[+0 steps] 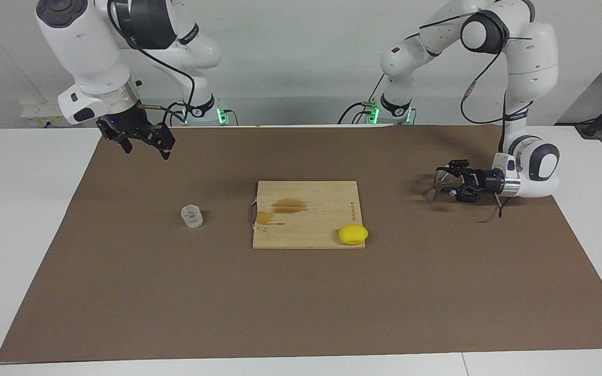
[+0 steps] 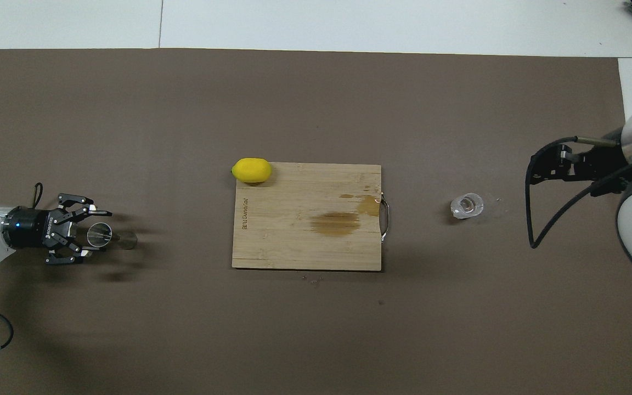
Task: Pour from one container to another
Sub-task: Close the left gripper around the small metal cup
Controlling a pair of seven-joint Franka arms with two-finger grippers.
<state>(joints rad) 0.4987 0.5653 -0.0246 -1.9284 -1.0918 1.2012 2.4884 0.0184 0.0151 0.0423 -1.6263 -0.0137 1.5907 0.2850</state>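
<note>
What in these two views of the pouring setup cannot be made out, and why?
- Whether the left gripper grips the jigger: too small in the facing view.
- Right gripper fingertips: cut off behind its own body in the overhead view.
- Clear cup contents and markings: too small in both views.
- Print on the cutting board: too small to read.

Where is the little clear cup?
The clear cup stands on the brown mat beside the cutting board, toward the right arm's end of the table.
</note>
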